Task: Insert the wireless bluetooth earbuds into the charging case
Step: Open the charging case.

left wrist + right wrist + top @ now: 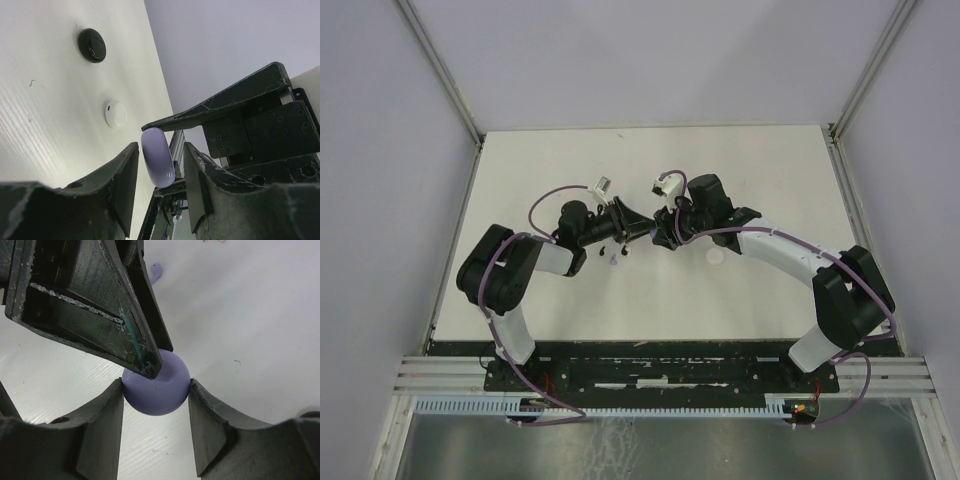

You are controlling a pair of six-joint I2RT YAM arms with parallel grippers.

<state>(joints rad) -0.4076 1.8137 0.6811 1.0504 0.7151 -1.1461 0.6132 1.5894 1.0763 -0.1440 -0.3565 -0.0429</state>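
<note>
Presently, the right gripper (156,390) is clenched on the lilac case (157,395). Its two fingers (107,412) press the round body from either side, and the case hangs clear of the table between their tips.

The left gripper (160,152) meets it nose to nose. From the left wrist, the case stands edge-on between the left fingers (125,175), with a thin gap showing on each side. From the right wrist, one left fingertip overlaps the case's upper edge. The left fingers do not grip it yet.

One lilac earbud (156,272) lies loose on the table (240,315), beyond the right fingertips and apart from the case, held by neither gripper.

A white disc (115,114) and, farther out, a black disc (91,45) lie on the table beyond the left fingertips, untouched.
</note>
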